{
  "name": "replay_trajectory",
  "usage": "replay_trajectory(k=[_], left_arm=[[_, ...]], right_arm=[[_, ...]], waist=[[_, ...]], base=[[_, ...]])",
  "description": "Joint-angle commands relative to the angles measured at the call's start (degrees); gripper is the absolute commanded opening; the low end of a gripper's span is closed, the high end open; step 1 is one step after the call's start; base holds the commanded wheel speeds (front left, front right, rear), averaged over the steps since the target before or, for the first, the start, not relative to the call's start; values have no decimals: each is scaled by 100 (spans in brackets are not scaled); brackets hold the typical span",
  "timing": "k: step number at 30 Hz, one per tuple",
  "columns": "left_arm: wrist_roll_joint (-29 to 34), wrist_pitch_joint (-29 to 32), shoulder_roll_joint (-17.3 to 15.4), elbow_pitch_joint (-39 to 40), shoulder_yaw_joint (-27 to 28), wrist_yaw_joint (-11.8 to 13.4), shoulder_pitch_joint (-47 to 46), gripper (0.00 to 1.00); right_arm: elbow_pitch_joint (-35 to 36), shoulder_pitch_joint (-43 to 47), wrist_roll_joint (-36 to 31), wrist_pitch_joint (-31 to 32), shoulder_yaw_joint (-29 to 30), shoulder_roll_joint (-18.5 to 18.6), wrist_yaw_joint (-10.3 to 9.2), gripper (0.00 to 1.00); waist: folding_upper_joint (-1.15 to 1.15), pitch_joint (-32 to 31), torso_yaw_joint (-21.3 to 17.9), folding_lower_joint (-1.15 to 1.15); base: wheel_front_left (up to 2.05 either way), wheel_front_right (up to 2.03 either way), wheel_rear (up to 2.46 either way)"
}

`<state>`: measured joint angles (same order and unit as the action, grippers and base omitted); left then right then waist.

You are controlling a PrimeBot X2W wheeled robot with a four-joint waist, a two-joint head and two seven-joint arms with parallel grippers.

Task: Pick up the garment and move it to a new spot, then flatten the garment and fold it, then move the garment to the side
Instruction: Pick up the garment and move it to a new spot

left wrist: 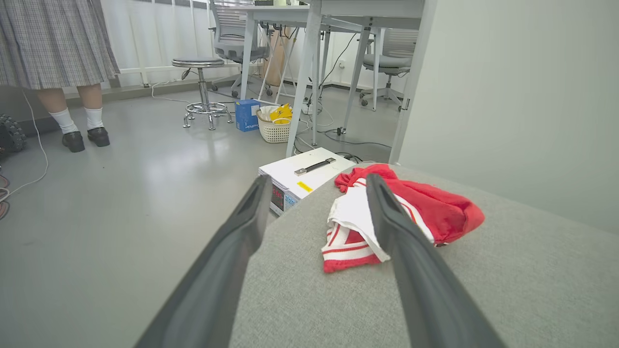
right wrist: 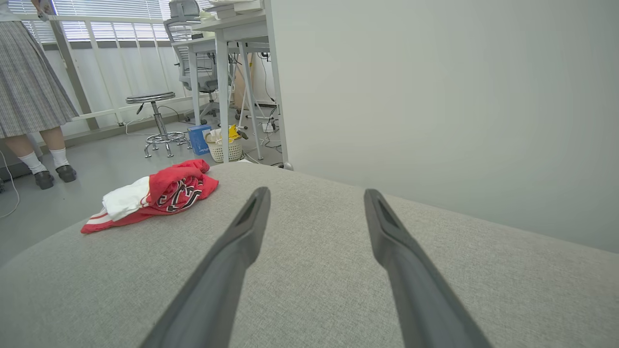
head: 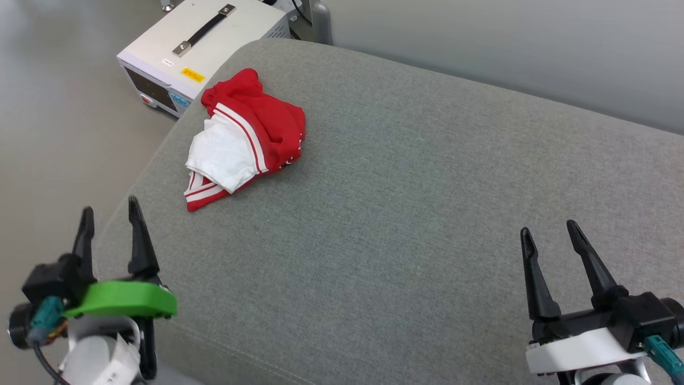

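Red soft-fabric T-shirt with white short sleeves and red-and-white striped trim lies crumpled in a heap on a wide grey woven-fabric cushion, near its far left corner. One white sleeve is uppermost and a striped edge points toward the robot. Right wrist view: a black-and-white printed graphic shows on the red side of the heap. Nothing touches the T-shirt. Green-collared left gripper hovers at the cushion's near left edge, its two long dark fingers spread wide with nothing between them and the T-shirt ahead, well apart. White-collared right gripper hovers over the near right of the cushion, jaws likewise wide and empty, well apart from the T-shirt. Just beyond the cushion's far left corner, a white box-shaped instrument with a black carry handle and a yellow label stands on the grey floor. Farther back in the left wrist view: round metal stool, blue carton, pale woven basket, and a person in a plaid skirt, white socks and dark shoes.
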<state>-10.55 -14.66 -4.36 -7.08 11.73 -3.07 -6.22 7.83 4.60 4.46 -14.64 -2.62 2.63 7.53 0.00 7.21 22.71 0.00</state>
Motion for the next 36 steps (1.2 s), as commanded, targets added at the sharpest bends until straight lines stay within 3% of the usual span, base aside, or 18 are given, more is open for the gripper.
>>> replay_trajectory(k=[1,5,11,17,23,28,36], left_arm=[[42,-34,-135,-79,75,-124,-361,100],[-67,-34,-488,-432,179,-343,-1227,100],[-295,-34,-1162,-1011,-15,-434,-2417,100],[-981,220,-2012,-1761,-920,-440,-3428,100],[-2054,1538,-2594,-2362,-1964,-441,-4253,100],[-3147,3208,-2969,-2681,-2688,-441,-4713,100],[-3783,5035,-3389,-2884,-3490,-441,-5061,100]], right_arm=[[59,-143,-74,-36,-5,46,-4,100],[147,-300,-121,-36,2,169,-4,100],[298,-594,-157,-36,49,362,-4,100],[465,-857,-175,-36,73,521,-4,100],[615,-1082,-175,-36,95,657,-4,100],[683,-1259,-191,-36,72,716,-4,100],[737,-1296,-190,-36,150,707,-4,100]], waist=[[0,218,-163,0],[0,595,-352,0],[0,1196,-631,0],[0,1675,-815,0],[0,2045,-910,0],[0,2238,-1043,0],[0,2480,-1262,0]], base=[[0,0,0],[0,0,0],[0,0,0],[0,0,0],[0,0,0],[0,0,0],[0,0,0]])
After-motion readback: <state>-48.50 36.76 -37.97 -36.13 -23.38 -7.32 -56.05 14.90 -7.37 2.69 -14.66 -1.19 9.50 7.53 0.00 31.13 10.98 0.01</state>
